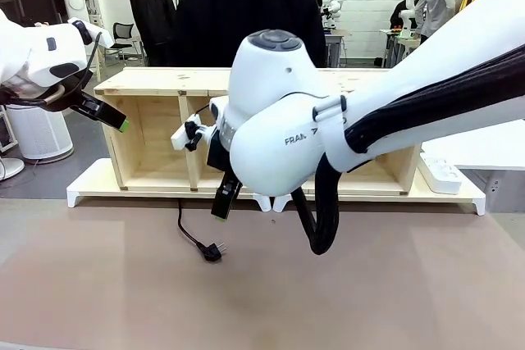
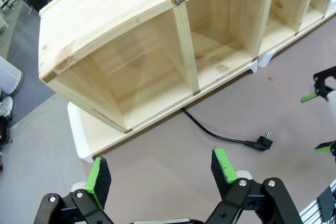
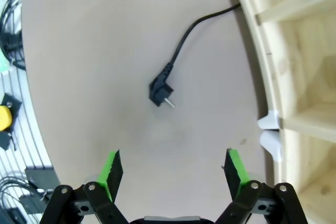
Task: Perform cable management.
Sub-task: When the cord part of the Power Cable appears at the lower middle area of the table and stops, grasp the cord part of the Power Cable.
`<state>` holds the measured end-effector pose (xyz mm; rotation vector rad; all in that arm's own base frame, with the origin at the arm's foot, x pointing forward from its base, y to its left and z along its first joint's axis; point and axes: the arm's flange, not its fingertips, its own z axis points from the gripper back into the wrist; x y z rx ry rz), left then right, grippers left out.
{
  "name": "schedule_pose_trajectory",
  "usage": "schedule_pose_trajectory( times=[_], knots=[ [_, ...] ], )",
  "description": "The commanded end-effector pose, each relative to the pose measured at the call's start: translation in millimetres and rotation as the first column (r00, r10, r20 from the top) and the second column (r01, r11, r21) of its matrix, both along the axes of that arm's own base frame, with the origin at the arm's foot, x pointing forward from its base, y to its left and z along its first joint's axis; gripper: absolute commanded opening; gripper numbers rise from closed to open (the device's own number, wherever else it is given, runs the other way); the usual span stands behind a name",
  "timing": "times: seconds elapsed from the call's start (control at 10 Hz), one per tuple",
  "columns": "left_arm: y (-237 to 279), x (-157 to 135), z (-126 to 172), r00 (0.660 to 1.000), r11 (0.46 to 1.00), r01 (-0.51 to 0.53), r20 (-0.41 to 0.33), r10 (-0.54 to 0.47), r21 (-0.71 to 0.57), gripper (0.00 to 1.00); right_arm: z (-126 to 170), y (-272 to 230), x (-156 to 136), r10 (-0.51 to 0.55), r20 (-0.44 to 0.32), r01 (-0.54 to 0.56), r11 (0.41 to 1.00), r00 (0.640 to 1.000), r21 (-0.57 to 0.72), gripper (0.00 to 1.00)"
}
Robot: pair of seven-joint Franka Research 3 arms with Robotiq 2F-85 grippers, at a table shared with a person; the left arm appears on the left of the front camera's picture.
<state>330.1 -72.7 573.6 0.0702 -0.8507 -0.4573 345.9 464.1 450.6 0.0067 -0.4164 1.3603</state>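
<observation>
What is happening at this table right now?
Nothing is held. The cable lies on the table, running out from under the wooden shelf, with its plug free. The right gripper hangs open above the plug. The left gripper is open near the shelf. A person stands behind it.

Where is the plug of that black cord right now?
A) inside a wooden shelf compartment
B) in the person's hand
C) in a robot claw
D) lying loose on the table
D: the plug lies bare on the table, apart from the open right gripper.
</observation>
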Motion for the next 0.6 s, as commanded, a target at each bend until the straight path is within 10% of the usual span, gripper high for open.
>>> schedule_pose_trajectory(
  times=[0.0,0.5],
  knots=[
    [0.3,0.7,-0.3,1.000,1.000,0.001,0.003,-0.001,0.005,1.00,-13.0,22.1,6.7,0.013,-0.016,-0.014,0.999,1.000,-0.047,1.00],
    [0.3,0.7,-0.3,1.000,1.000,0.001,0.003,-0.001,0.005,1.00,-48.2,67.1,12.9,-0.049,0.018,0.050,0.994,0.999,-0.093,1.00]
  ],
)
